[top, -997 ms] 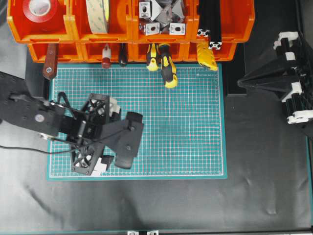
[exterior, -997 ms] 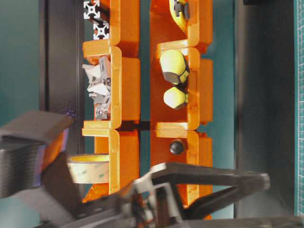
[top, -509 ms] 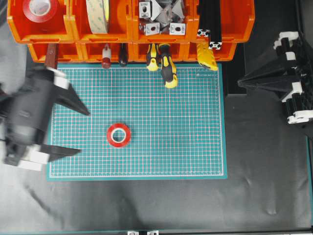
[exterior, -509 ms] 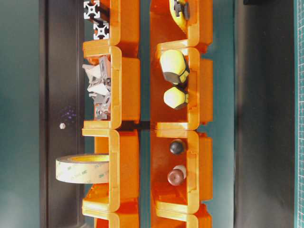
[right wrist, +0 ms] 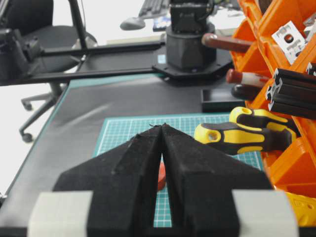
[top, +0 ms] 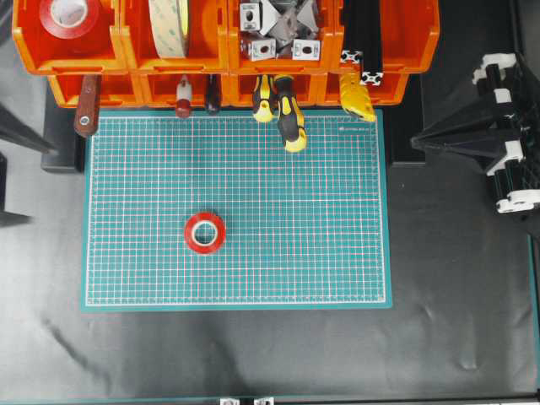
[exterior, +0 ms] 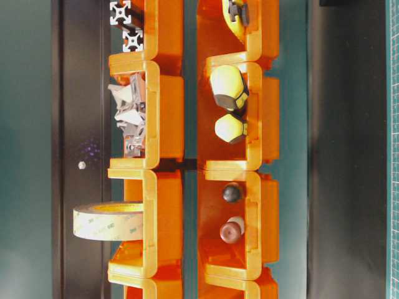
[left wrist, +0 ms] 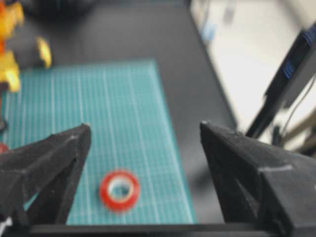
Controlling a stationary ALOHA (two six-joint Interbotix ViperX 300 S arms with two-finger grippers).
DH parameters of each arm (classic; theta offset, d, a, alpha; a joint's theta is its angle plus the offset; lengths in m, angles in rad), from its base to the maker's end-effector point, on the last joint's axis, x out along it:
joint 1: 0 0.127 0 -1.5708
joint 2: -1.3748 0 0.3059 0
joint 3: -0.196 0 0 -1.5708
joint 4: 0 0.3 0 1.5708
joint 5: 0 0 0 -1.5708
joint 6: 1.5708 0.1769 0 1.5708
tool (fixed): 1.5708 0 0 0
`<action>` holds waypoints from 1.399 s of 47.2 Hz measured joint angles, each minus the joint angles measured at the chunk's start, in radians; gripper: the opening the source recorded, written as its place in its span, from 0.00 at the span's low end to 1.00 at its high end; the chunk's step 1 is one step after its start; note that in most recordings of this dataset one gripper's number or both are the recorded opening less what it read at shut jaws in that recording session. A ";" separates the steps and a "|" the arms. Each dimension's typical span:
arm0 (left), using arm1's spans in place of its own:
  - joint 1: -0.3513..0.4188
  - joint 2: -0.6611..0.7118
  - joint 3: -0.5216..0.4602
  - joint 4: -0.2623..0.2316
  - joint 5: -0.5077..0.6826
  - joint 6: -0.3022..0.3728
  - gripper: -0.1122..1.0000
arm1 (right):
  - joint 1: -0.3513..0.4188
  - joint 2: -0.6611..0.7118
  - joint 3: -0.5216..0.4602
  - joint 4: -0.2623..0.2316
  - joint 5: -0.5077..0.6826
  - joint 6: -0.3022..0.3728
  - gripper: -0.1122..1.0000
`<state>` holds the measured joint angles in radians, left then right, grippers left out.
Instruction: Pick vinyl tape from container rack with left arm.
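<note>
**Me:** Tape first. From overhead I see the vinyl tape lying flat on the green mat, left of the mat's middle and toward its near edge, with nothing touching it. The container rack runs along the mat's far edge. A second red roll sits in the rack's top left bin.

**Partner:** Where is the left arm?

**Me:** Overhead gives me only dark tips at the picture's left border, beyond the mat. Its wrist camera tells more: the left gripper has both fingers spread wide with nothing between them, and the tape shows on the mat beyond the gap.

**Partner:** And the right one?

**Me:** Overhead, the right gripper is parked off the mat's right edge. Its own camera shows the two fingers pressed together to a point, holding nothing. That view also catches the yellow-and-black screwdriver handles hanging out of the rack over the mat.

**Partner:** What about the table-level camera?

**Me:** It shows the rack with the cream tape roll and other items in it. No red tape and no arm appear there.
</note>
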<state>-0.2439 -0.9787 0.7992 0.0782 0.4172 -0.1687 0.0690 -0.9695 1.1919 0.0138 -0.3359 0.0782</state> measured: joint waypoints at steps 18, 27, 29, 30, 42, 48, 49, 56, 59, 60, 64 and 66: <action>-0.011 -0.210 0.184 0.000 -0.156 0.014 0.87 | 0.000 -0.018 0.002 0.000 0.000 0.000 0.11; 0.005 -0.256 0.207 -0.002 -0.150 0.012 0.87 | 0.000 -0.031 0.002 0.000 -0.002 0.002 0.11; 0.006 -0.264 0.209 -0.002 -0.146 0.006 0.87 | -0.002 -0.032 0.002 -0.002 -0.002 0.000 0.11; 0.008 -0.265 0.210 -0.002 -0.141 0.005 0.87 | 0.000 -0.032 0.002 -0.002 -0.002 0.000 0.11; 0.009 -0.267 0.212 -0.002 -0.114 0.006 0.87 | 0.000 -0.032 0.002 0.000 -0.003 0.000 0.11; 0.009 -0.267 0.210 -0.002 -0.114 0.006 0.87 | 0.000 -0.032 0.002 -0.002 -0.018 0.000 0.11; 0.011 -0.268 0.212 -0.002 -0.114 0.005 0.87 | -0.002 -0.032 0.000 -0.002 -0.021 0.000 0.11; 0.012 -0.267 0.215 -0.002 -0.112 0.006 0.87 | 0.000 -0.031 0.002 0.000 -0.032 0.000 0.11; 0.015 -0.267 0.216 -0.002 -0.112 0.006 0.87 | 0.000 -0.031 0.002 -0.002 -0.034 0.000 0.11; 0.015 -0.267 0.216 0.000 -0.114 0.006 0.87 | 0.000 -0.031 0.002 0.000 -0.034 0.000 0.11; 0.015 -0.267 0.216 -0.002 -0.114 0.006 0.87 | 0.000 -0.029 0.002 -0.002 -0.034 0.000 0.11; 0.015 -0.267 0.216 0.000 -0.114 0.006 0.87 | -0.002 -0.031 0.000 -0.002 -0.034 0.000 0.11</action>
<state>-0.2286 -1.2456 1.0155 0.0782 0.3037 -0.1626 0.0675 -1.0002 1.1919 0.0123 -0.3697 0.0782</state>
